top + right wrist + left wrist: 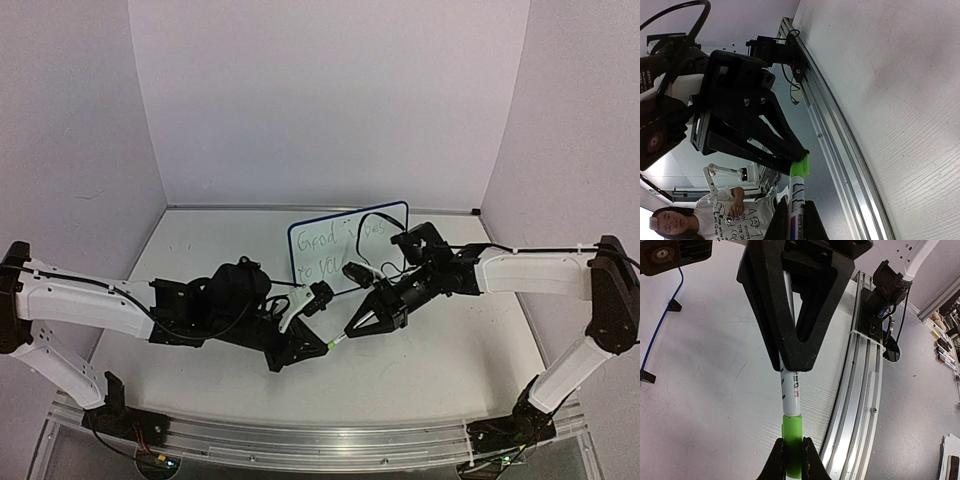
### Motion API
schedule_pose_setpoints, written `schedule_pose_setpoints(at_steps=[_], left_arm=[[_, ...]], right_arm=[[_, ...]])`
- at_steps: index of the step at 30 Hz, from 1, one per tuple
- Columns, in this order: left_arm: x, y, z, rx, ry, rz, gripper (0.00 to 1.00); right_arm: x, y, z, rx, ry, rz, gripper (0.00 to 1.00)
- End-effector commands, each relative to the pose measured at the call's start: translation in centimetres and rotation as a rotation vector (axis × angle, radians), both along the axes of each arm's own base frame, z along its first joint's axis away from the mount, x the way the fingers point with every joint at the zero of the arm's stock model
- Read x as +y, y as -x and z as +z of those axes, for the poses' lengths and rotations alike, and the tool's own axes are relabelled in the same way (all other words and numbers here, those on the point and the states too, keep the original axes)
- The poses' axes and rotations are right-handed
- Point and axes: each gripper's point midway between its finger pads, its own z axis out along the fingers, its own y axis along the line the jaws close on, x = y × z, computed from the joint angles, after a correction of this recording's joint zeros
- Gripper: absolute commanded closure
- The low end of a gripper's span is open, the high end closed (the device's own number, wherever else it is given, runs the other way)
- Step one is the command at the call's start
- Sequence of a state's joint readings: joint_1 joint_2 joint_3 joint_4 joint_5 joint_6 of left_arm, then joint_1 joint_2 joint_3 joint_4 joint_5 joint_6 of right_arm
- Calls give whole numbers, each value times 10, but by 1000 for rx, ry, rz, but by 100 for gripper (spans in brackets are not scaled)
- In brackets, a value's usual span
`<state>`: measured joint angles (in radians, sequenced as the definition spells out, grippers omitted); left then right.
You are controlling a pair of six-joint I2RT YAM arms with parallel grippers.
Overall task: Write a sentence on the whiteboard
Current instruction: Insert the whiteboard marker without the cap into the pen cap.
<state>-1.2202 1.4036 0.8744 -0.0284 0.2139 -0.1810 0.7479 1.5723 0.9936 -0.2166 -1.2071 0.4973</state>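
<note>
The whiteboard [345, 240] stands upright at the back of the table and carries the sentence [335, 250] in thin green handwriting on two lines. In front of it, a white marker [342, 337] with a green cap hangs between my two grippers above the table. My left gripper [792, 445] is shut on the green cap [792, 432]. My right gripper [796, 207] is shut on the white barrel [798, 192]. The cap [800, 167] sits against the barrel's end. In the top view the left gripper [327, 346] and the right gripper [353, 329] almost meet tip to tip.
The aluminium rail [300, 440] runs along the table's near edge with both arm bases on it. White walls [320, 100] close the back and sides. In the left wrist view the whiteboard's blue rim [660, 322] and a black foot [647, 376] show at the left.
</note>
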Motion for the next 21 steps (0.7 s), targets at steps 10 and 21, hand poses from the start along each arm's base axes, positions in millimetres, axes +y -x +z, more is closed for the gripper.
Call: schedule_pose_setpoints(at_steps=[10,21], left_arm=[[-38,-8,98,-114,322,-46,100],[-36,-12,95,-123,299,-44,100]], right_arm=[[16,32,52,-95,-195,157,100],[16,33,52,-109,-192,155,100]])
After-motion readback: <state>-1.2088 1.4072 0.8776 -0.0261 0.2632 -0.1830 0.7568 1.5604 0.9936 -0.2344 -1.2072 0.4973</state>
